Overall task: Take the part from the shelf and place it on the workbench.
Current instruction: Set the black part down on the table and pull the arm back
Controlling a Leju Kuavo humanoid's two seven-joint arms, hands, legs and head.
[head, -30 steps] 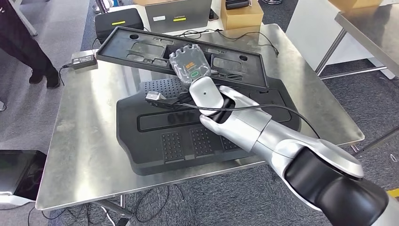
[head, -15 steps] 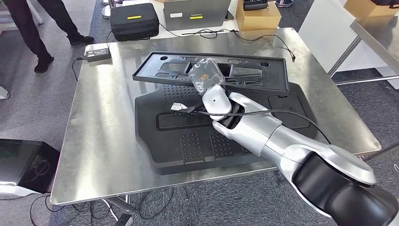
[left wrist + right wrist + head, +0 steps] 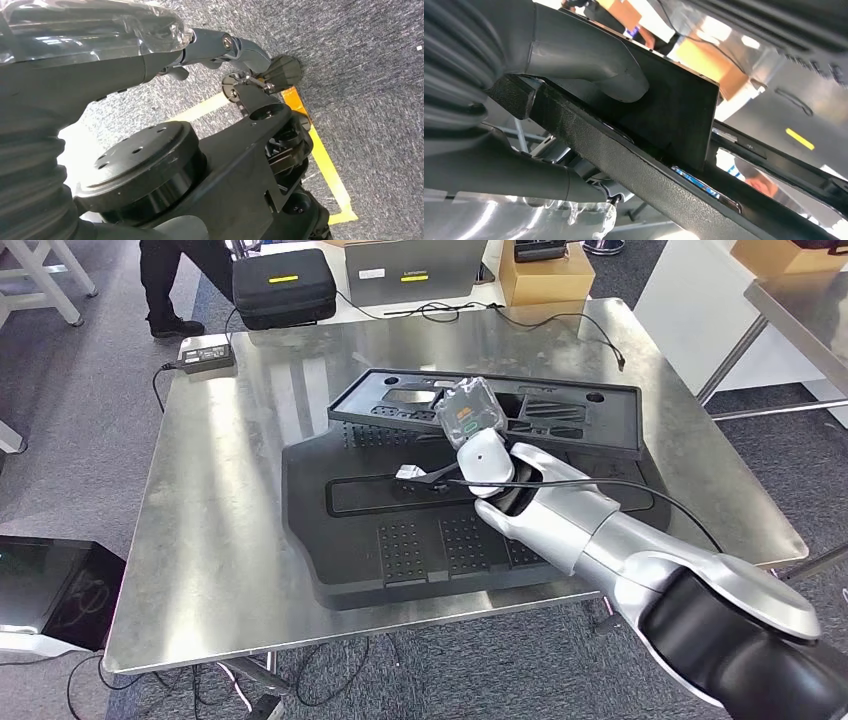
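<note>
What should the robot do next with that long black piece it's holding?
Probably lower it and let go. The right robot hand grips the long black plastic frame tilted above the big black panel on the steel workbench, so it isn't resting yet.

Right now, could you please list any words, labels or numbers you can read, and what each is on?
None can be read.
Black case: yellow strip, no legible text.
Grey box: white label and yellow mark, too small to read.
Power adapter: label blurred.
Clear wrap over the right hand: green and orange marks, unreadable.
</note>
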